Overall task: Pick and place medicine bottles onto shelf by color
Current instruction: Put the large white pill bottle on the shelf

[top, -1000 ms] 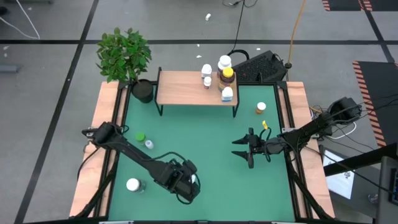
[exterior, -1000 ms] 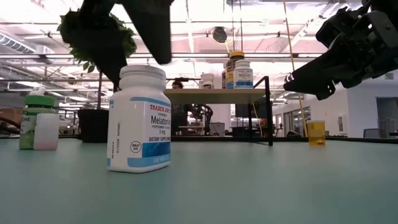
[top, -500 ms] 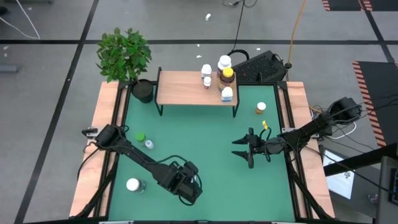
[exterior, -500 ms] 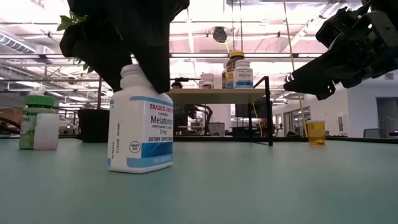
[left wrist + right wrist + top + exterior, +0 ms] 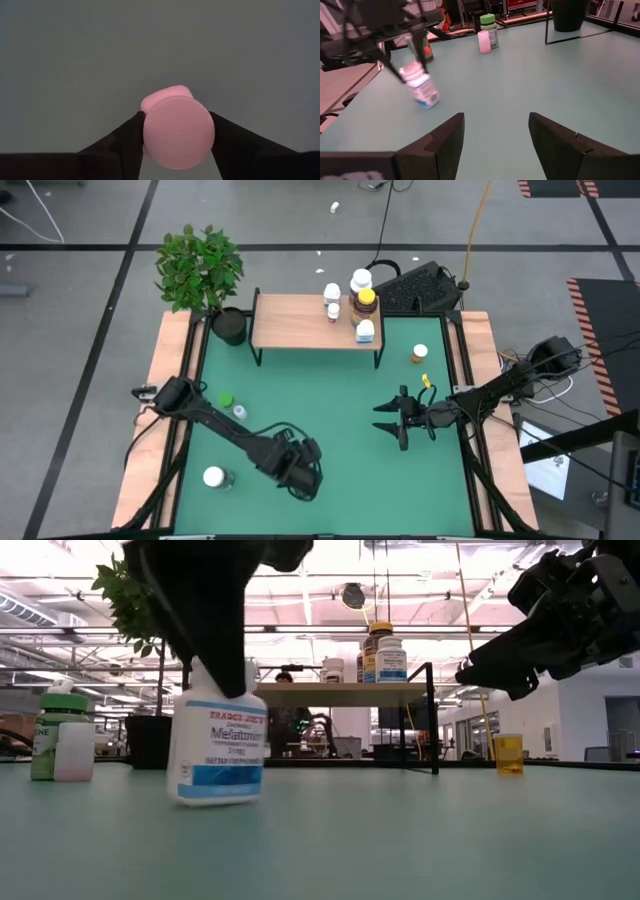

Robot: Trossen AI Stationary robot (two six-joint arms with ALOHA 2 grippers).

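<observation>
Left gripper [image 5: 177, 134] clamps the melatonin bottle's [image 5: 218, 745] cap

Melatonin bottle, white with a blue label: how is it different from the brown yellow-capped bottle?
The white blue-labelled melatonin bottle leans, clamped at its cap by the left gripper; the amber yellow-capped bottle stands upright, untouched. The white one is low over the green table; the amber one is on the light-wood shelf. Both are capped.

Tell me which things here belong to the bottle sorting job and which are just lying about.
Job: melatonin bottle in the left pincer; green-capped bottle; small white vial; white bottle; white-topped orange bottle; bottles already on the shelf.

Lying about: potted plant; keyboard.
</observation>
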